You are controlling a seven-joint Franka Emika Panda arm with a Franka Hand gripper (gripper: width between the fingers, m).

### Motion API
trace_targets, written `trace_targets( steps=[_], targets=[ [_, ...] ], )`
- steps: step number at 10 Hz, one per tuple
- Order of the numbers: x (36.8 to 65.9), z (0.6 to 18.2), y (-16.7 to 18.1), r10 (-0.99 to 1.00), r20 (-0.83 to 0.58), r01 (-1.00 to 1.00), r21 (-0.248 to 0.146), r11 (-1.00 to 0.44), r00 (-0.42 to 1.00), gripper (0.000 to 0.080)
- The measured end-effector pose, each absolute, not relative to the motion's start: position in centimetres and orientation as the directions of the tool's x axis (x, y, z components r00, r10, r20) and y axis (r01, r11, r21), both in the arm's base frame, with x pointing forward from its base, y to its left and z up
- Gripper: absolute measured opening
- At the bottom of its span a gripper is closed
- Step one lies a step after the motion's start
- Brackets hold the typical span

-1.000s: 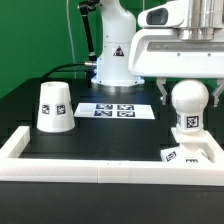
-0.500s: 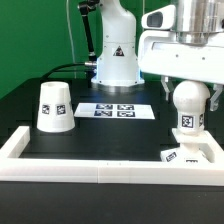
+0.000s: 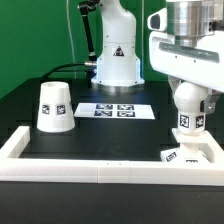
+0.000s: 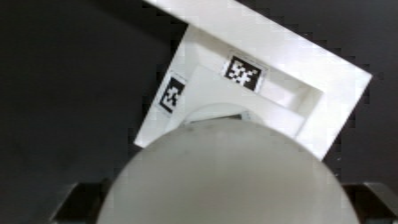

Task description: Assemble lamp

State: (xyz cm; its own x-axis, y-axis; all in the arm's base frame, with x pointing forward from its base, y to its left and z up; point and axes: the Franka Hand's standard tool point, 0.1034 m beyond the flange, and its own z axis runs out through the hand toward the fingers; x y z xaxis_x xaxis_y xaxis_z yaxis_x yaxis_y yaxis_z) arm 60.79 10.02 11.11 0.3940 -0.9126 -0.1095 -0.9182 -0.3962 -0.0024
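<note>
The round white bulb (image 3: 188, 108) stands upright on the flat angular lamp base (image 3: 192, 156) at the exterior view's right, inside the white frame. My gripper (image 3: 190, 97) comes down from above and is shut on the bulb's round head, one finger on each side. In the wrist view the bulb (image 4: 222, 165) fills the space between the dark fingers (image 4: 71, 205), with the tagged base (image 4: 267, 65) beyond it. The tapered shade (image 3: 54, 106) stands mouth down at the exterior view's left, apart from the gripper.
The marker board (image 3: 112, 110) lies on the black table between the shade and the bulb. The white robot pedestal (image 3: 115, 60) stands behind it. A low white frame wall (image 3: 100, 168) runs along the front and the sides.
The hand has turned about its vertical axis over the bulb, and its wide body now shows narrower. The bulb, base and shade stay in place.
</note>
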Motion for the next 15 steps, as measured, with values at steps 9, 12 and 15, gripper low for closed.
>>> trace_targets(
  steps=[9, 12, 15],
  targets=[
    [61.2, 11.3, 11.3, -0.667, -0.05, -0.669, -0.091, -0.738, 0.743, 0.0699],
    [60.7, 11.1, 10.8, -0.452, -0.02, -0.452, -0.1, -0.886, 0.892, 0.0699],
    [60.6, 10.9, 10.7, -0.287, 0.0, -0.286, -0.101, -0.953, 0.958, 0.0699]
  ],
)
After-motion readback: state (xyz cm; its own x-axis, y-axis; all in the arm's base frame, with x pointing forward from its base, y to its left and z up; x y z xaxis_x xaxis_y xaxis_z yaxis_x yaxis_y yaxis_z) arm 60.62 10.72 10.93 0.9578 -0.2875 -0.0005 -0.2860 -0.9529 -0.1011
